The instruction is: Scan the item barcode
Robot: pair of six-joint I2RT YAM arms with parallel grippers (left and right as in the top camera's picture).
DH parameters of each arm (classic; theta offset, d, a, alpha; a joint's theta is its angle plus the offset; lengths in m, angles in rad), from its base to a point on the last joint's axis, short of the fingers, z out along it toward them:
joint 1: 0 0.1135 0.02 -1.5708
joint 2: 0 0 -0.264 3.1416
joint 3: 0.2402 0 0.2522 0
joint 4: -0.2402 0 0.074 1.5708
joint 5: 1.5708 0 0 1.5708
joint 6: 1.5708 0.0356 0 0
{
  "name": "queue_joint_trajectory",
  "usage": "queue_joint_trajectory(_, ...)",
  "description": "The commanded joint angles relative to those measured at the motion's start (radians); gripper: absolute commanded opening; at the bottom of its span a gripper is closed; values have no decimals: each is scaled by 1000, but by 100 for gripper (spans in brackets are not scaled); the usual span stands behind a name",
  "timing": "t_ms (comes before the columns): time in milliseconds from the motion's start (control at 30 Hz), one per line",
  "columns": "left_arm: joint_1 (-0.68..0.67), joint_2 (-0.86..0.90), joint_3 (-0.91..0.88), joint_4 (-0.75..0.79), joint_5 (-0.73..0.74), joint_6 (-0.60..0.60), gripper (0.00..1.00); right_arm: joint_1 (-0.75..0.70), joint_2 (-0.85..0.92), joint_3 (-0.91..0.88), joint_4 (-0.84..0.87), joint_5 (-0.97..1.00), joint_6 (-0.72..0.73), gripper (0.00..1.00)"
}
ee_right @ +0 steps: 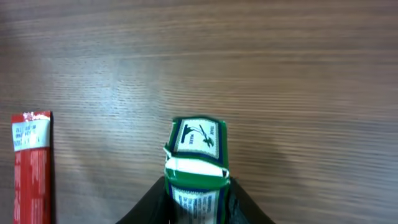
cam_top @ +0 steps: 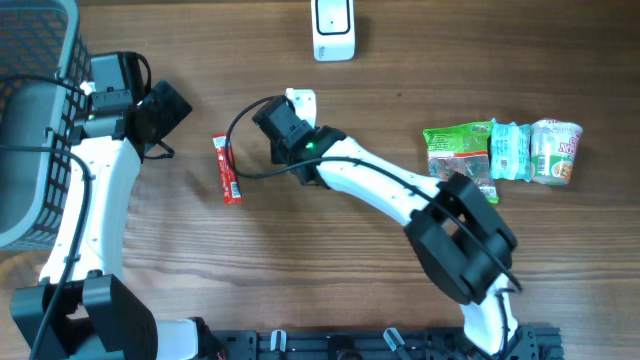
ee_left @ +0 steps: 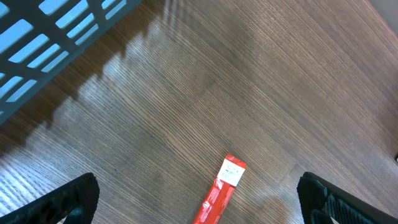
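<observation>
Scan not yet made: the right tool (ee_right: 198, 194) gripped a small green-and-white carton (ee_right: 198, 149) by its near end, jaws narrow against its sides, the carton jutting ahead of the tool over the wooden worktop (cam_top: 420, 60). The white barcode scanner (cam_top: 332, 30) stood well ahead of the tool, so the carry and presentation appeared left to do. A red stick sachet (cam_top: 227, 170) lay to the tool's left. The left tool (ee_left: 199, 196) hung wide open, empty.
</observation>
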Motion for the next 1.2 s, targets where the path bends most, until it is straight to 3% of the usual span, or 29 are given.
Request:
queue_joint_trajectory(0,1,0,11,0,-17,-14,100,-44,-51,12,-78,34,-28,28)
queue_joint_trajectory(100,1,0,11,0,-17,-14,100,-80,-51,9,-134,-25,-12,28)
queue_joint_trajectory(267,1,0,11,0,-17,-14,100,-145,-51,-11,-222,-46,147,27)
queue_joint_trajectory(567,1,0,11,0,-17,-14,100,-187,-50,-84,-216,-135,340,29)
queue_joint_trajectory(600,1,0,11,0,-17,-14,100,-187,-50,-92,-209,-135,343,31)
queue_joint_trajectory(667,1,0,11,0,-17,-14,100,-187,-50,-103,-198,-135,342,49)
queue_joint_trajectory(700,1,0,11,0,-17,-14,100,-187,-50,-105,-198,-135,340,52)
queue_joint_trajectory(967,1,0,11,0,-17,-14,100,-194,-97,0,-246,-251,90,68)
queue_joint_trajectory(1033,1,0,11,0,-17,-14,100,-194,-140,26,-292,-279,46,67)
queue_joint_trajectory(1133,1,0,11,0,-17,-14,100,-194,-187,26,-369,-275,19,49)
queue_joint_trajectory(1167,1,0,11,0,-17,-14,100,-194,-192,26,-401,-267,19,35)
